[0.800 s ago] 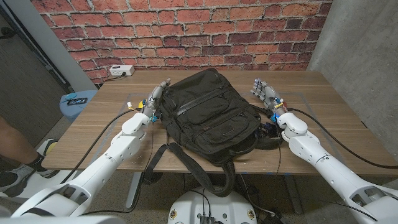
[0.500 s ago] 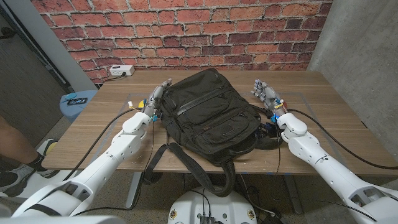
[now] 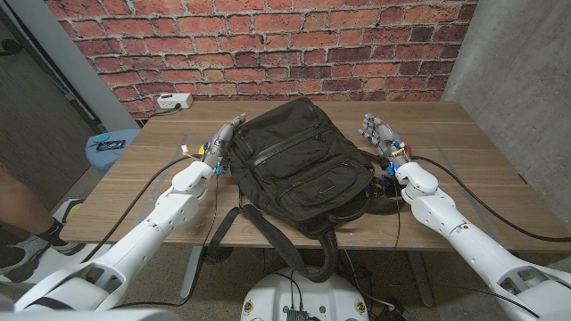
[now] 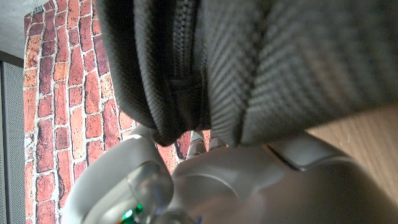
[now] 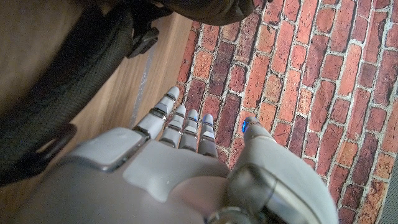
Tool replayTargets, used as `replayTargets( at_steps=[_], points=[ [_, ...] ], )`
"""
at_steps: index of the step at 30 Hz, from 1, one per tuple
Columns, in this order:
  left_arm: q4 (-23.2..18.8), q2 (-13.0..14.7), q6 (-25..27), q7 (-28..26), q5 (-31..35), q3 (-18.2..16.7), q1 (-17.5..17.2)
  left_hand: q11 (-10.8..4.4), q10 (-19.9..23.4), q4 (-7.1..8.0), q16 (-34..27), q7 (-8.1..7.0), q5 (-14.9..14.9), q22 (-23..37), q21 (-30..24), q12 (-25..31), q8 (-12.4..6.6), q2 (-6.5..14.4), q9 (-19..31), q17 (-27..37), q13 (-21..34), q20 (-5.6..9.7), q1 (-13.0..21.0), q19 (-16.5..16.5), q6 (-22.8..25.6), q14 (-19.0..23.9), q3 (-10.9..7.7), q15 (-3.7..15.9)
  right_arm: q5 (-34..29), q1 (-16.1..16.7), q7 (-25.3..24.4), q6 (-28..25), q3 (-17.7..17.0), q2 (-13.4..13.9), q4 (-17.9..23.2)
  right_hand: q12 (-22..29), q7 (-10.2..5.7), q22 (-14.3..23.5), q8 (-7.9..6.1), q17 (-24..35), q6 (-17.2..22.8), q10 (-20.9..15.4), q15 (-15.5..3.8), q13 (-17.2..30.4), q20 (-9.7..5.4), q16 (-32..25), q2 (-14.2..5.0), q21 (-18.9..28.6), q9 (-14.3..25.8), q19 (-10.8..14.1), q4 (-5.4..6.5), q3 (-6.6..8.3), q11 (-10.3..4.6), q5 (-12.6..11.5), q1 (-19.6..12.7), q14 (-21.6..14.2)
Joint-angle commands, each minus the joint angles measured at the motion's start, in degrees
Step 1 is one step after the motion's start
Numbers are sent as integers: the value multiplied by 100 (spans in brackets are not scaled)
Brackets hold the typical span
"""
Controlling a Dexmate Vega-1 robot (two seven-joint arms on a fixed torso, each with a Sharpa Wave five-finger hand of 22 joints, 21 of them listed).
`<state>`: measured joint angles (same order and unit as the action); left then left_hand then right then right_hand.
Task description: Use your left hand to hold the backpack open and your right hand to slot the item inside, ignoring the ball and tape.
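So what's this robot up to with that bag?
A black backpack lies closed on the wooden table between the robot's two arms. The left hand is against the bag's side, fingers by its zipper; the right hand stands open beside it, holding nothing. Nothing has gone inside yet.

A lab-like test room: brick-pattern wall [image 3: 268, 45], bare concrete wall [image 3: 522, 62], wooden table [image 3: 482, 169], power strip [image 3: 175, 101].

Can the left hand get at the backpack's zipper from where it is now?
Probably yes. The left hand stands right against the side of the backpack, with nothing between them, and the left wrist view shows the zipper seam close above it. The backpack looks zipped shut.
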<state>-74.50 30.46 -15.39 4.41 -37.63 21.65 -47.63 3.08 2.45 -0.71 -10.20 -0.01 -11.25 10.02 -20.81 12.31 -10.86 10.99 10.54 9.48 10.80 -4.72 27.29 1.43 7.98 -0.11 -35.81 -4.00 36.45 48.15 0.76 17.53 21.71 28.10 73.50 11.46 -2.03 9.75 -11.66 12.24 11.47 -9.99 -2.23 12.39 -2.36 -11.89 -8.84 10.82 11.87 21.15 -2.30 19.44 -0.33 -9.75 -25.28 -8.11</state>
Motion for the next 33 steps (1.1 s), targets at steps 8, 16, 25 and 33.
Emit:
replayTargets(
  at_steps=[8, 16, 25, 33],
  points=[
    [-597, 379, 144, -8, -58, -131, -333, 43, 13, -46, -23, 24, -24, 13, 23, 12, -8, -33, 11, 21, 29, -33, 75, 22, 40, -8, -18, -40, -177, 53, -170, 39, 38, 33, 166, 23, 12, 14, -18, -7, 19, -23, -74, 8, -74, -22, 25, 39, 6, 42, -66, 3, 23, -40, -76, -40],
    [-841, 556, 143, -52, -35, -211, -497, 38, 9, -64, -17, 25, -24, 13, 42, 7, -5, -37, 12, 21, 29, -34, 81, 15, 40, -22, -16, -54, -192, 53, -147, -11, 60, 65, 199, 25, 12, 14, -19, -10, 22, -27, -69, 6, -64, -23, 25, 38, 6, 38, -78, -6, 27, -38, -68, -36],
    [-1232, 775, 197, -215, -23, -352, -748, 41, 10, -84, -17, 18, -24, 14, 62, 3, 3, -39, 12, 21, 29, -46, 86, 18, 30, -25, -11, -58, -210, -61, -20, -13, 82, 93, 93, 18, 27, 14, -16, -18, 16, -8, -67, 3, -66, -22, 28, 37, 5, 37, -103, -10, 38, -37, -74, -35],
    [-1568, 957, 272, -325, 81, -409, -870, 45, 8, -103, -13, 25, -25, 14, 81, -1, 5, -50, 13, 20, 29, -50, 89, 12, 30, -34, -4, -55, -211, -183, 99, -18, 91, 116, -6, 21, 146, 13, -26, -36, 48, -14, -62, -2, -69, -17, 29, 38, 1, 38, -165, 3, 62, -41, -122, -35]
  ],
)
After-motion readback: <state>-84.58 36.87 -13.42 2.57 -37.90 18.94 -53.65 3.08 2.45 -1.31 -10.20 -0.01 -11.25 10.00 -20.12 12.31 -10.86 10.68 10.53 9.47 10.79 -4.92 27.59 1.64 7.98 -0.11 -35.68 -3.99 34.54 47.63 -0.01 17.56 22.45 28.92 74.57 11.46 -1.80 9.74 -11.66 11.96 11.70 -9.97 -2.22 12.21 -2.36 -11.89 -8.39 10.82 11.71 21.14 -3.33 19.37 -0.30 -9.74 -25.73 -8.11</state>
